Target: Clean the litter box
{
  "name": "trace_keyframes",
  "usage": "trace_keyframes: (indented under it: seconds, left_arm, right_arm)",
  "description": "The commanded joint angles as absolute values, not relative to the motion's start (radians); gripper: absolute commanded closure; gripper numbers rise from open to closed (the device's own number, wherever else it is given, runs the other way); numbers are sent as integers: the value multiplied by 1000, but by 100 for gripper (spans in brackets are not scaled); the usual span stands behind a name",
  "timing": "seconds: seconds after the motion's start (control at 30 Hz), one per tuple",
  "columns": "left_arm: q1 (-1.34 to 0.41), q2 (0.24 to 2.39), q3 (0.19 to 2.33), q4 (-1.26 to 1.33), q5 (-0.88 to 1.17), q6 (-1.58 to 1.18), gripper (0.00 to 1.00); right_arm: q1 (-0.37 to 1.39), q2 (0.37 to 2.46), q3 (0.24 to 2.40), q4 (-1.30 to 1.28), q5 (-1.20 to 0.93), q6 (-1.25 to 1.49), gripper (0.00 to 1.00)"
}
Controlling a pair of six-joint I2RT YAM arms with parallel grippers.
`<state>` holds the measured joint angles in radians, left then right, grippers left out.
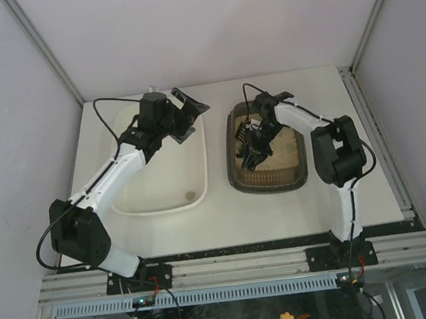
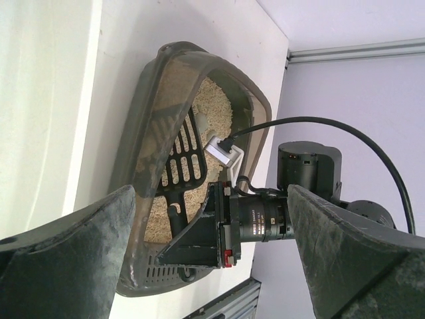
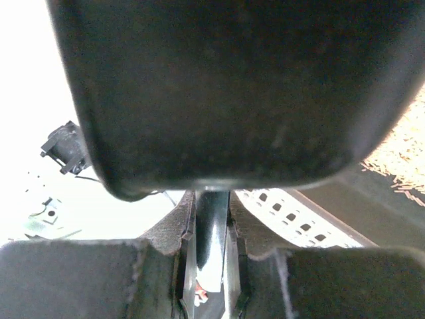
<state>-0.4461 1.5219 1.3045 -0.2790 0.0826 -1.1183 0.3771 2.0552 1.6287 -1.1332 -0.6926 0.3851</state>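
Observation:
The litter box (image 1: 270, 189), a dark translucent tray with beige litter, sits right of centre on the white table. My right gripper (image 1: 256, 143) reaches down into it and is shut on the handle (image 3: 212, 232) of a black slotted scoop (image 2: 180, 163), whose blade rests on the litter. The scoop's underside (image 3: 226, 86) fills the top of the right wrist view, with litter (image 3: 402, 149) showing at the right. My left gripper (image 1: 188, 112) hangs open and holds nothing above the far right corner of the cream tub, pointing toward the litter box (image 2: 153, 119).
A larger cream-white tub (image 1: 166, 188) stands left of the litter box, with a small dark bit (image 1: 191, 195) in its near right corner. The left arm stretches over the tub. Walls enclose the table on three sides, and a metal rail (image 1: 240, 264) runs along the near edge.

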Motion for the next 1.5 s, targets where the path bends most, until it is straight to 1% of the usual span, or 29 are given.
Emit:
trace_keyframes:
  seconds: [0.0,0.17,0.33,0.47,0.63,0.73,0.83,0.93,1.03,1.13,1.2,1.27,1.37,1.47]
  left_arm:
    - [-438,1466,1285,-236,88,-1131,0]
    - [-437,1460,1284,-236,85,-1108,0]
    - [-420,1444,1314,-279,91,-1032,0]
    - [-365,1415,1335,-361,119,-943,0]
    - [-268,1285,1245,-374,168,-784,0]
    - [-228,1223,1261,-502,164,-644,0]
    - [-194,1187,1312,-647,116,-496,0]
    - [-167,1138,1314,-711,16,-400,0]
    - [-126,1111,1309,-757,-52,-367,0]
    - [-96,1079,1278,-774,-107,-357,0]
    - [-85,1064,1263,-780,-118,-353,1]
    - [-78,1052,1247,-786,-120,-355,3]
    - [-73,1021,1211,-772,-125,-366,3]
    - [-69,978,1173,-752,-124,-386,2]
  right_arm:
    - [360,2037,1595,-984,-802,381,100]
    - [296,1890,1398,-836,-774,438,100]
    - [218,1738,1213,-714,-803,490,100]
    - [197,1666,1136,-659,-811,493,100]
    - [194,1588,1053,-546,-833,532,100]
    - [185,1535,988,-447,-861,557,100]
    - [181,1436,879,-284,-868,598,100]
    - [180,1312,745,-96,-846,638,100]
    - [174,1211,628,73,-832,668,100]
    - [149,1159,531,232,-863,713,100]
    - [128,1125,435,401,-870,788,100]
    - [107,1122,381,517,-872,826,100]
    - [81,1182,366,632,-944,866,100]
    - [33,1263,339,870,-1027,1024,100]
